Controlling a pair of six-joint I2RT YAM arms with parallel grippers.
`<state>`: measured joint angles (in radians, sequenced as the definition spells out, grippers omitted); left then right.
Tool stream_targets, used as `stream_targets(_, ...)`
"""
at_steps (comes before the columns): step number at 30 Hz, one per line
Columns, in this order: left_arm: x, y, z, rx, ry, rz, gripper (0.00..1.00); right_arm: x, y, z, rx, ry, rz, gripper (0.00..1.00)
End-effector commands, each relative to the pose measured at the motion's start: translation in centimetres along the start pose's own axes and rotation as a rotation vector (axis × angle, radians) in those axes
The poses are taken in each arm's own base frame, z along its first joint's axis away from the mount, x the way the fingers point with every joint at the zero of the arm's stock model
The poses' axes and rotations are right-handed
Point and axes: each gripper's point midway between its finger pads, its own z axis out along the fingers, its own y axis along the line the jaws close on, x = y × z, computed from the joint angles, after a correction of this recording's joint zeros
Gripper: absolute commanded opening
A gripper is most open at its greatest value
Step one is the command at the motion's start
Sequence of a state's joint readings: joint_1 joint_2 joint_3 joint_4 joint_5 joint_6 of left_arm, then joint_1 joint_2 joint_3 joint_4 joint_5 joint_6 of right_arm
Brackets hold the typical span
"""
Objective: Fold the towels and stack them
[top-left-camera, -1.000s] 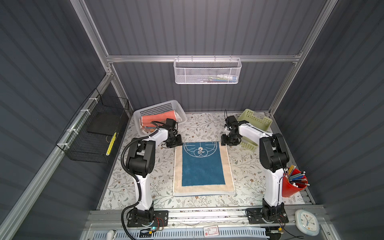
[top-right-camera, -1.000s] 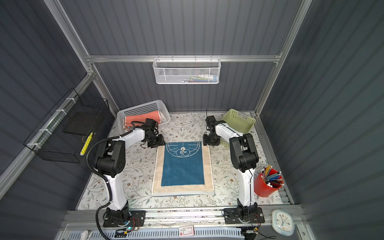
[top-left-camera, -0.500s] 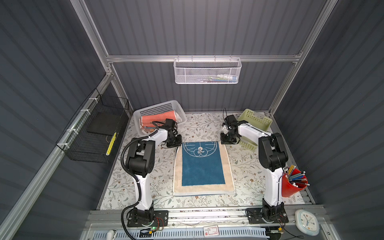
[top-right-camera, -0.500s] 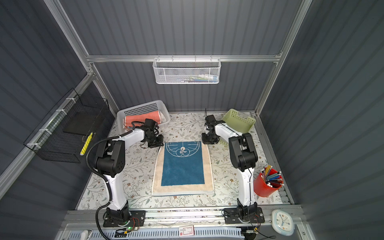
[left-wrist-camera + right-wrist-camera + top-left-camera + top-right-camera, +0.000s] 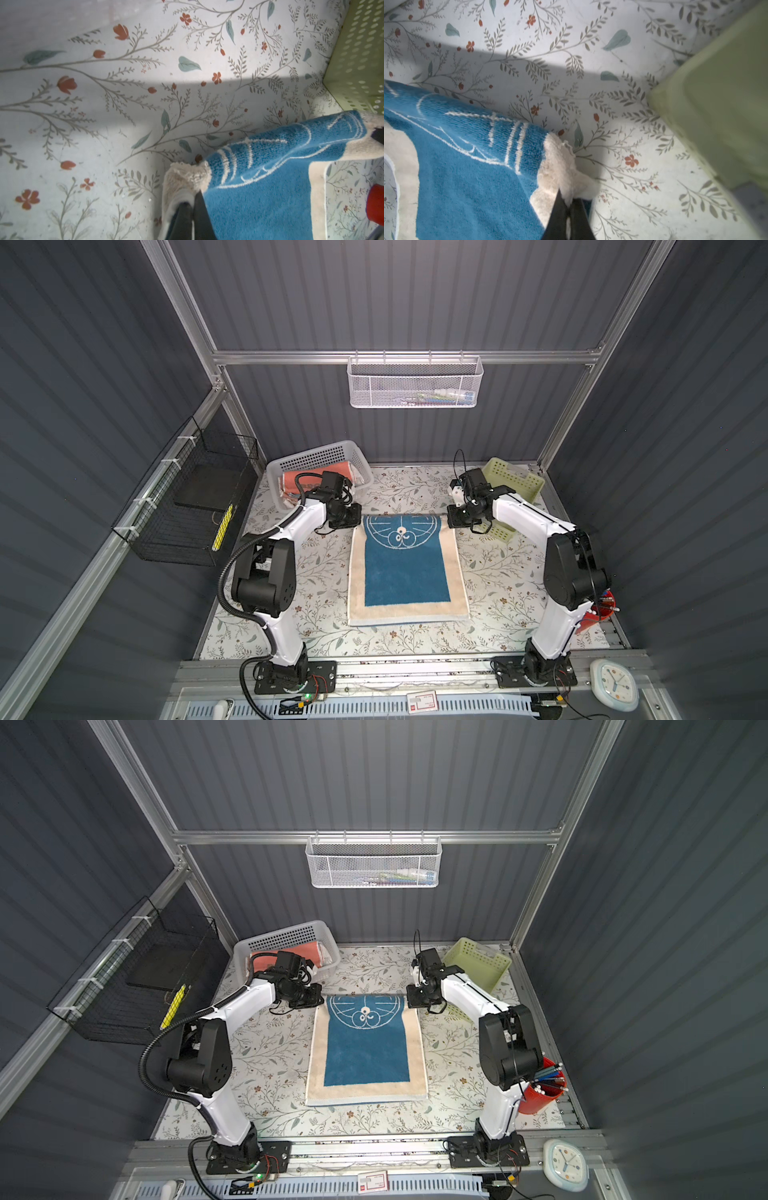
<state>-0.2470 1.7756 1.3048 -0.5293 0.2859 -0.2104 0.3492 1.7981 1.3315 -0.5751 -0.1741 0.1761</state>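
Nearest you, a clock point(image 5: 614, 684) sits at the front-R corner, w/ a red cup point(image 5: 540, 1098) of pens just behind it, by the base of the R arm point(image 5: 575, 576).

Mid worktop point(image 5: 490, 572), btwn the two arms, lies your towel point(image 5: 407, 572): cream border, blue panel w/ a white line drawing, long side running near to far. Its near edge lies flat, both side edges rise toward the far corners, and the near border shows at full width. At the far end the blue w/ the circle drawing runs right up to the edge in both top views.

Both far corners are pinched. L hand point(image 5: 192, 202) is closed on the far-L corner: its wrist view shows the jaws together w/ a tuft of cream terry bunched btwn them. R hand point(image 5: 568, 200) is closed on the far-R corner the same way, cream pile squeezed out past its tips. In the L wrist view the far edge runs in a shallow curve btwn the two grips w/ shadow beneath, so that edge looks raised off the worktop. By how much, you can't tell.

Beyond L hand, a white basket point(image 5: 311, 458) stands in the far-L corner w/ an orange towel point(image 5: 289, 484) inside. Beyond R hand, a green basket point(image 5: 523, 479) sits just beside that arm. A black wire basket point(image 5: 183, 510) hangs on the L wall. Farthest off, a white mesh basket point(image 5: 415, 385) hangs on the back wall, a few small items in it.
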Motion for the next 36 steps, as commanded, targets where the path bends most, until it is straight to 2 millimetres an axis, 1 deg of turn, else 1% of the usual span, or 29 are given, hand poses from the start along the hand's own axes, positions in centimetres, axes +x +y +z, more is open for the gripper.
stream_targets(1, 3.4, 0.1, -0.7, 0.024, 0.053, 0.001, 0.0, 3.3, 0.2, 0.0, 0.018, 0.04, -0.004, 0.0)
stream_targets(3, 5.5, 0.3, -1.4, 0.02, 0.067, -0.022, 0.0, 5.9, 0.4, -0.5, 0.018, 0.066, 0.014, 0.01)
stream_targets(4, 6.3, -0.1, -1.9, 0.042, 0.067, -0.036, 0.0, 7.0, 0.5, -0.7, 0.015, 0.076, 0.027, 0.01)
stream_targets(6, 8.7, -0.1, -2.9, 0.045, 0.081, -0.077, 0.0, 9.9, 1.0, -1.5, -0.004, 0.102, 0.063, 0.06)
stream_targets(7, 9.6, 0.0, -3.4, 0.043, 0.083, -0.097, 0.05, 11.1, 1.1, -1.8, -0.01, 0.114, 0.08, 0.1)
stream_targets(8, 10.9, 0.2, -3.7, 0.034, 0.094, -0.127, 0.19, 12.1, 1.4, -2.6, -0.02, 0.112, 0.102, 0.2)
stream_targets(9, 11.9, 0.3, -4.2, 0.027, 0.093, -0.155, 0.34, 13.5, 1.4, -3.0, -0.027, 0.124, 0.131, 0.33)
stream_targets(10, 12.7, 0.4, -4.6, 0.026, 0.091, -0.18, 0.43, 14.3, 1.5, -3.5, -0.036, 0.125, 0.158, 0.44)
stream_targets(11, 13.4, 0.4, -5.0, 0.025, 0.087, -0.202, 0.49, 15.2, 1.4, -4.0, -0.043, 0.127, 0.187, 0.5)
stream_targets(12, 14.0, 0.4, -5.4, 0.025, 0.084, -0.226, 0.53, 15.9, 1.4, -4.4, -0.045, 0.126, 0.213, 0.52)
stream_targets(13, 14.3, 1.1, -5.7, -0.018, 0.07, -0.25, 0.55, 16.3, 1.4, -4.7, -0.049, 0.122, 0.231, 0.54)
stream_targets(15, 14.7, 1.6, -6.0, -0.048, 0.066, -0.297, 0.57, 16.6, 1.5, -5.2, -0.06, 0.12, 0.257, 0.58)
stream_targets(17, 14.9, 1.6, -5.6, -0.045, 0.085, -0.326, 0.57, 16.4, 1.9, -5.2, -0.074, 0.131, 0.267, 0.59)
stream_targets(19, 15.2, 1.7, -4.8, -0.052, 0.126, -0.353, 0.57, 16.1, 2.1, -4.7, -0.079, 0.157, 0.276, 0.59)
stream_targets(22, 15.3, 1.7, -3.3, -0.036, 0.189, -0.368, 0.56, 15.7, 2.3, -3.3, -0.075, 0.198, 0.288, 0.59)
stream_targets(24, 15.2, 2.0, -2.3, -0.038, 0.197, -0.374, 0.56, 15.2, 2.3, -2.3, -0.077, 0.201, 0.298, 0.59)
stream_targets(26, 15.1, 1.6, -1.5, -0.001, 0.209, -0.382, 0.56, 14.6, 2.5, -1.5, -0.088, 0.197, 0.301, 0.58)
stream_targets(29, 14.6, 1.5, -0.6, 0.017, 0.211, -0.384, 0.56, 13.8, 2.9, -0.7, -0.103, 0.202, 0.3, 0.54)
stream_targets(33, 13.5, 1.5, -0.3, 0.014, 0.194, -0.363, 0.54, 13.5, 3.0, 0.4, -0.102, 0.235, 0.293, 0.46)
stream_targets(34, 13.3, 1.6, -0.3, 0.009, 0.194, -0.356, 0.52, 13.5, 3.0, 0.6, -0.102, 0.242, 0.289, 0.42)
stream_targets(35, 13.1, 1.7, -0.3, 0.002, 0.195, -0.348, 0.47, 13.5, 3.0, 0.8, -0.102, 0.246, 0.286, 0.37)
stream_targets(36, 12.9, 1.7, -0.2, -0.003, 0.197, -0.339, 0.4, 13.3, 3.0, 0.9, -0.099, 0.246, 0.285, 0.31)
